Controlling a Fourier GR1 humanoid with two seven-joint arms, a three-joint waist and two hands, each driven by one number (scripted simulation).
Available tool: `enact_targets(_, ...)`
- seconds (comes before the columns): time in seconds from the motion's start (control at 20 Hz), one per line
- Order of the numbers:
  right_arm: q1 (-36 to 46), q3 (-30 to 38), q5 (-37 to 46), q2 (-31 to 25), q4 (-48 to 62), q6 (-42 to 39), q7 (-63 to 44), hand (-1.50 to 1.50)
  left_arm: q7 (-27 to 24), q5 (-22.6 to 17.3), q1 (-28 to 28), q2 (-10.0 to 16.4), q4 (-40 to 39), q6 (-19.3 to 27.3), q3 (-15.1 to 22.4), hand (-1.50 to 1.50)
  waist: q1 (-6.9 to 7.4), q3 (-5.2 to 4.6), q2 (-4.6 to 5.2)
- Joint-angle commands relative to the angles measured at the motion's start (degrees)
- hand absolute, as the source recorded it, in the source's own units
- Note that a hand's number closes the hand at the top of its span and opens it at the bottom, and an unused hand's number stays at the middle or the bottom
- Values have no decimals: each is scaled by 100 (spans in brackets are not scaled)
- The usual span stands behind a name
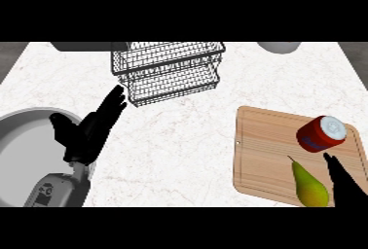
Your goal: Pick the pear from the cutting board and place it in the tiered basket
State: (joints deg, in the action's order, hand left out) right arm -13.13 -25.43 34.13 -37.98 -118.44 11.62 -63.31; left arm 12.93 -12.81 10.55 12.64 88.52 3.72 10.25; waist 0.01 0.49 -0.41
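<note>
— Two hands in view; does either hold the pear [310, 186]?

— No. The pear lies on the board [266, 146], at its near edge, stem pointing away from the robot. The right hand [343, 181] is just beside it on the right, fingers straight, curled round nothing.

— And the left hand [90, 131]?

— Open, fingers up, resting at the left of the desk [187, 146], short of the basket [169, 70].

— So how far along is the task?

— Hardly begun, by the look of it. There is no grasp and no lift, and the basket's tiers show nothing inside. The grasp and the whole carry across the desk to the basket are left.

— Anything in the way?

— A red can [321, 133] sits on the board just beyond the pear. The hand should likely close on the pear's lower half to keep clear of it.
</note>
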Motion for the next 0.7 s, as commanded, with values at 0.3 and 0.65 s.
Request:
enact_targets(0.3,-345,185,455,635,485,220,220,-150,-46,-112,-286,4,-231,-302,-305,0,-21,-49,37)
enact_targets(0.65,115,606,292,1048,1096,-55,502,-150,152,172,158,-289,-390,-188,-235,0,-14,-48,46)
